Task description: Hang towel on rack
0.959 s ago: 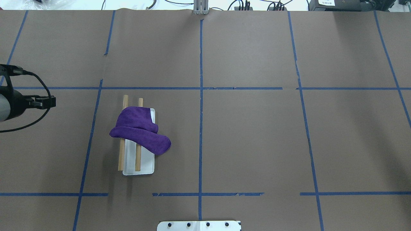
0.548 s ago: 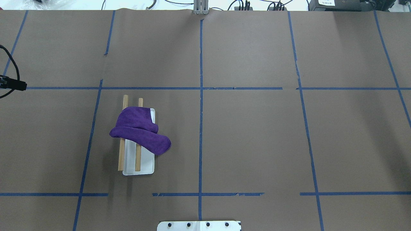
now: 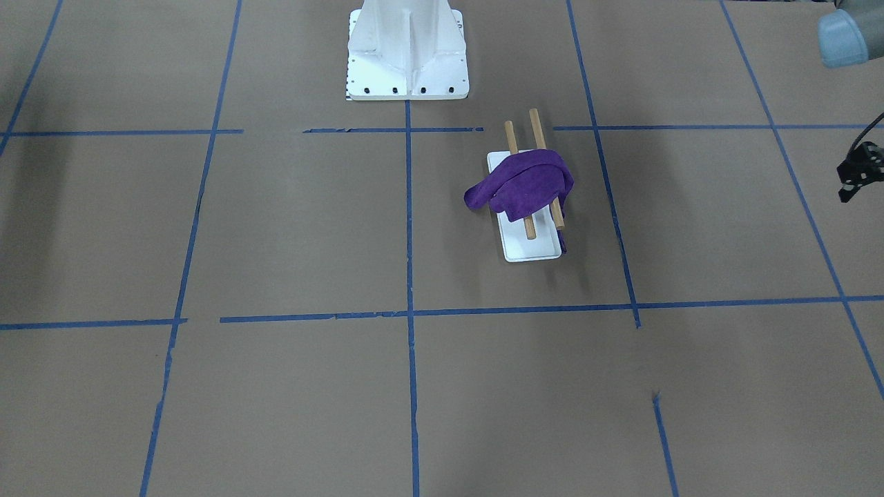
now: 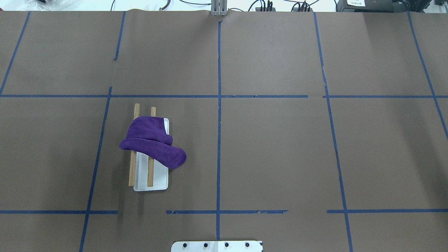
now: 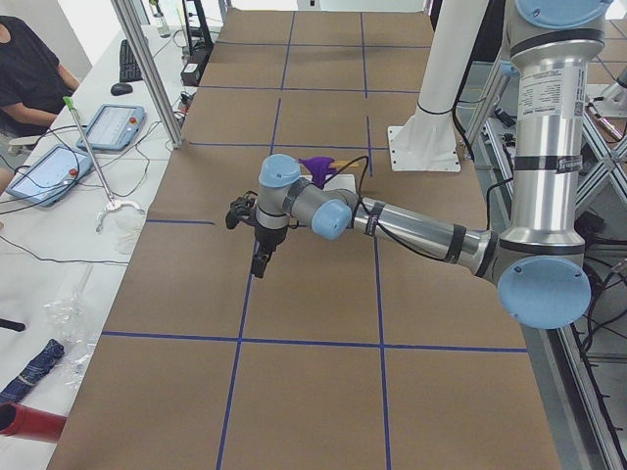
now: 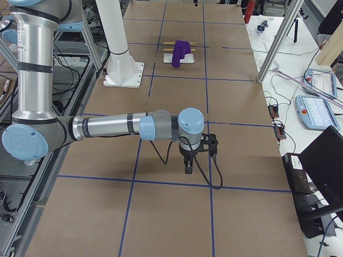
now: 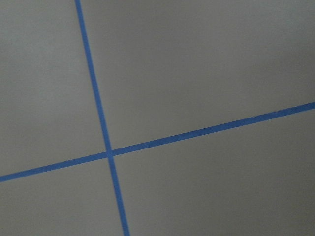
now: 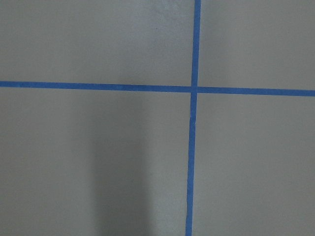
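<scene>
The deep purple towel (image 4: 150,143) lies bunched across the two wooden bars of the rack (image 4: 132,171), which stands on a white base left of the table's middle. One end of the towel hangs off the base's right side. It also shows in the front view (image 3: 528,186). The left gripper (image 5: 258,272) hangs over bare table far from the rack, fingers down; only a dark part shows at the front view's right edge (image 3: 855,181). The right gripper (image 6: 188,167) points down at the table's other end. I cannot tell whether either is open or shut.
The white robot pedestal (image 3: 407,62) stands at the table's near edge. Blue tape lines (image 4: 218,105) grid the brown paper cover. Both wrist views show only paper and tape. A side table with tablets (image 5: 108,127) and a seated person (image 5: 24,69) lies beyond the far edge.
The left arm has drawn back to the left and left the overhead view. The towel and rack have not moved.
</scene>
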`<state>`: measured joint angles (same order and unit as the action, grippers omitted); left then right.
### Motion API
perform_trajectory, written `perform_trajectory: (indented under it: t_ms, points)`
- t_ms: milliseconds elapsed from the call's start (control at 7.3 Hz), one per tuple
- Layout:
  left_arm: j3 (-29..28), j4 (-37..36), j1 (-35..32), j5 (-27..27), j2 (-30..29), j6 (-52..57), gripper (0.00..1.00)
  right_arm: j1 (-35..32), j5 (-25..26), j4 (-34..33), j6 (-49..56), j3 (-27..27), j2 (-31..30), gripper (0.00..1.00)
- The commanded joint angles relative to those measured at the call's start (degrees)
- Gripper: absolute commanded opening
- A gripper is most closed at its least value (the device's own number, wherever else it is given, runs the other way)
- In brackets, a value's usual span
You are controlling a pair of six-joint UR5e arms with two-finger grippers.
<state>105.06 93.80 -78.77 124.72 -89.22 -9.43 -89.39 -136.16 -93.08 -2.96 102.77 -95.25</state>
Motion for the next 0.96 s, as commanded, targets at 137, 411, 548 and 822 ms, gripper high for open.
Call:
perform_trajectory:
  t_ms: [137,411,548,822]
  points:
    - [-5.62,-8.37,-8.75,4.03,-1.04,9.99,1.00,-0.35,0.02,0.00,-0.03,-0.03,-0.46,1.00]
    - [-9.34,-8.20,-10.52,4.21,-1.05,15.22,1.00,-0.53,0.02,-0.09,-0.12,-0.03,-0.47,1.00]
    - [-9.70,-8.28,-10.62,5.34,-0.09,16.10,1.00,-0.53,0.02,-0.09,-0.12,-0.03,-0.47,1.00]
    - [-12.60,-8.37,-12.02,9.39,-0.25,19.35,1.00,-0.96,0.02,-0.09,-0.03,-0.12,-0.64,1.00]
